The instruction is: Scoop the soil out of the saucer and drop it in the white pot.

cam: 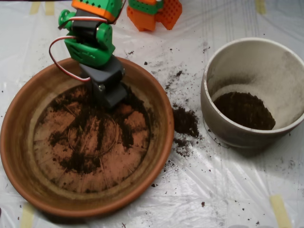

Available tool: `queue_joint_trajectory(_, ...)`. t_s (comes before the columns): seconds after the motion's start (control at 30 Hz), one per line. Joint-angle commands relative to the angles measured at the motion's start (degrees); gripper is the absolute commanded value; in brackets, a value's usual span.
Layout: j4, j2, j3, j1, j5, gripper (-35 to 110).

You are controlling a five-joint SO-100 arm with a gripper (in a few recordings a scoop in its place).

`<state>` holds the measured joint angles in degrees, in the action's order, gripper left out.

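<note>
Soil [97,137] is what I'm chasing, and most of what's left sits thin and patchy on the floor of the terracotta saucer [19,142], spread below and to both sides of my tool [110,97] as the overhead cam shows it. The tool is down in the upper-middle part of the dish, grey shells pointing at the bottom, tip on or just above the stained clay; can't say which from straight above. Can't tell either whether the shells are parted or closed, or whether they hold anything, since the housing hides the seam.

Key relation for the next move, as I judge it: the densest streaks run from the tool tip downward in the pic toward the dish centre, w/ another dark band just right of the tip. So a drag or bite toward the centre looks like the way to gather enough for a load.

The white pot [223,128] stands well right of the saucer, apart from it, w/ a dark bed of soil already in its bottom. Between the two, a spilled clump [185,121] lies on the plastic-covered desk [237,190], plus scattered crumbs. My guess is the carry path goes right over that spill, so a loosely closed load could add to it.

Green servo body and the red-white lead sit above the tool, over the saucer's upper rim.
</note>
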<state>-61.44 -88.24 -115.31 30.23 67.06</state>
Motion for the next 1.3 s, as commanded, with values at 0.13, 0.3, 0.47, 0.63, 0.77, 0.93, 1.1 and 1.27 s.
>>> queue_joint_trajectory(0.13,-4.13,-1.14,8.61,1.85,-14.41,-1)
queue_joint_trajectory(0.3,-9.05,-2.02,17.67,0.53,-29.53,-1)
queue_joint_trajectory(0.47,-13.54,-5.10,23.99,-3.25,-37.79,-1)
queue_joint_trajectory(0.63,-17.05,-13.36,25.14,-11.34,-43.07,-1)
queue_joint_trajectory(0.77,-19.07,-22.41,25.93,-19.07,-47.20,-1)
queue_joint_trajectory(0.93,-23.55,-25.22,34.98,-28.48,-50.27,-1)
queue_joint_trajectory(1.1,-25.66,-21.71,43.42,-37.44,-50.01,-1)
queue_joint_trajectory(1.27,-29.00,-12.92,54.32,-45.88,-48.69,-1)
